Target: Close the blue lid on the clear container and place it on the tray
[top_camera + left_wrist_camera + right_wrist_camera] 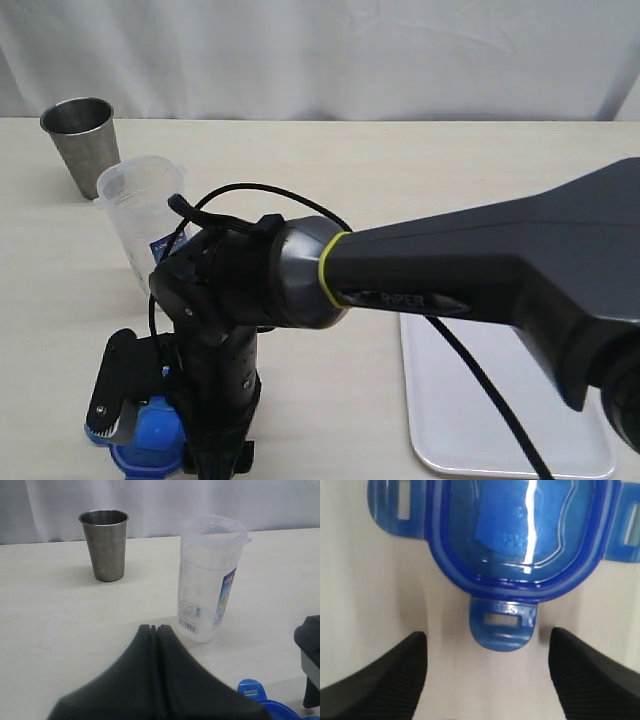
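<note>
The blue lid (150, 442) lies flat on the table at the front left, apart from the clear container (143, 215), which stands upright and uncovered behind it. My right gripper (160, 435) has reached across the middle and hangs over the lid, pointing down. In the right wrist view the right gripper (487, 634) is open, and one flap of the lid (520, 535) lies just beyond the gap between its fingers. My left gripper (156, 628) is shut on nothing, short of the container (210, 580). The white tray (500, 410) lies at the front right.
A grey metal cup (82, 142) stands at the back left, behind the container; it shows as the cup (105, 545) in the left wrist view too. The right arm's dark body (470, 270) spans the table's middle. A white curtain hangs behind the table.
</note>
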Controlling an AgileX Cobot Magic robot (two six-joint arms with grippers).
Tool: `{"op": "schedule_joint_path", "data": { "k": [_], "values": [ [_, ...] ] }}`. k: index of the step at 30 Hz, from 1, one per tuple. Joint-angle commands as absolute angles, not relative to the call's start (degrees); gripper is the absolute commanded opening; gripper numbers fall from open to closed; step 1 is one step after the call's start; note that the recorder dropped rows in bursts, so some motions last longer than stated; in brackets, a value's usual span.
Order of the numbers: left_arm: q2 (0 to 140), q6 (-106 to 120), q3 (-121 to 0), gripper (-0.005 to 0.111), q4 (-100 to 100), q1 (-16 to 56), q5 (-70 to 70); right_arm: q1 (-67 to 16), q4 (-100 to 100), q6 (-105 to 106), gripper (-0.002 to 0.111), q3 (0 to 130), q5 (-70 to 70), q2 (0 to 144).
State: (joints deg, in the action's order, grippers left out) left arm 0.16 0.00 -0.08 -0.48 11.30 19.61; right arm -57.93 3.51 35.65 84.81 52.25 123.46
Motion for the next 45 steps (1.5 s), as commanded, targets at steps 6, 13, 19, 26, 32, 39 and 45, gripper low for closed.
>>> {"op": "schedule_joint_path", "data": {
  "k": [6,13,19,26,32,39,45],
  "values": [
    [0.0,0.0,0.0,0.0,-0.7,11.0,19.0,-58.1,4.3,37.3,0.058,85.2,50.5,126.3],
    [0.0,0.0,0.0,0.0,-0.7,11.0,19.0,-58.1,4.3,36.7,0.031,85.2,51.5,126.7],
    [0.0,0.0,0.0,0.0,-0.7,11.0,19.0,-58.1,4.3,36.8,0.004,85.2,54.9,125.7],
    [0.0,0.0,0.0,0.0,-0.7,11.0,19.0,-58.1,4.0,36.8,0.004,85.2,54.1,117.0],
    [0.0,0.0,0.0,0.0,-0.7,11.0,19.0,-64.4,-13.7,28.0,0.004,85.2,55.2,110.6],
    [0.0,0.0,0.0,0.0,-0.7,11.0,19.0,-69.9,-34.7,17.1,0.004,85.2,59.9,106.2],
    [0.0,0.0,0.0,0.0,-0.7,11.0,19.0,-69.3,-44.5,11.1,0.004,85.2,65.1,101.9]
  ]
}}
